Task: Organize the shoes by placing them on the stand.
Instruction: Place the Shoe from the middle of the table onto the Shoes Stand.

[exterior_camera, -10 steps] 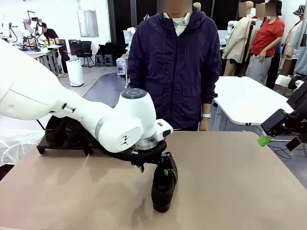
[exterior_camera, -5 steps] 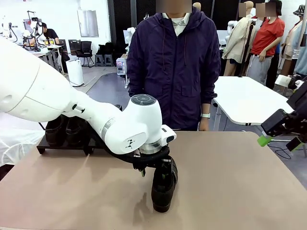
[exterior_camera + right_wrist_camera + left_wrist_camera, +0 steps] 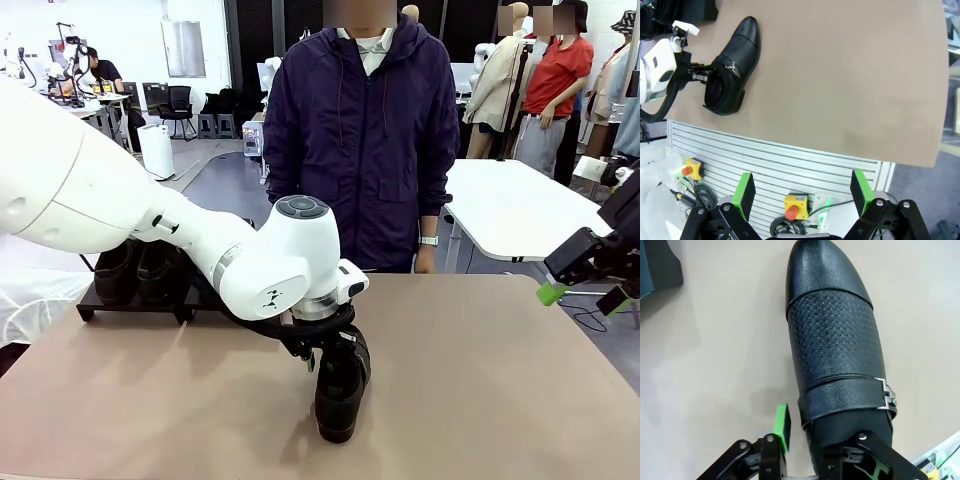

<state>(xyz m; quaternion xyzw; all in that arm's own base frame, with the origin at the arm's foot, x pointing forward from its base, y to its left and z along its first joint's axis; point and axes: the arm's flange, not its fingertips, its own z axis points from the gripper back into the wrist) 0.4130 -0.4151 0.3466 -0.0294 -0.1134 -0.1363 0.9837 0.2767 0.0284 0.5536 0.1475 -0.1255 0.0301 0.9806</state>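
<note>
One black shoe point(image 3: 340, 395) stands on the tan table, toe toward the far edge; it also shows as the shoe point(image 3: 837, 340) and the shoe point(image 3: 735, 62). My left gripper point(image 3: 328, 358) is down on its heel end. In the left wrist view one green-padded finger point(image 3: 782, 426) stands just outside the shoe's side wall with a thin gap, and the other finger is inside the opening. Two more shoes point(image 3: 132, 272) sit on the black stand point(image 3: 95, 305) at the far left. My right gripper point(image 3: 803, 192) hangs open and holds nothing off the table's right edge, also seen as the right gripper point(image 3: 585, 295).
A person in a dark purple jacket point(image 3: 365, 130) stands at the table's far side, arms down. In the right wrist view, yellow boxes with red buttons point(image 3: 795, 206) sit below the near table edge point(image 3: 805, 150). The table's right half is bare.
My left arm has shifted down onto the shoe's heel end, and its jaws have narrowed around the shoe's side wall. The right arm has not moved.
</note>
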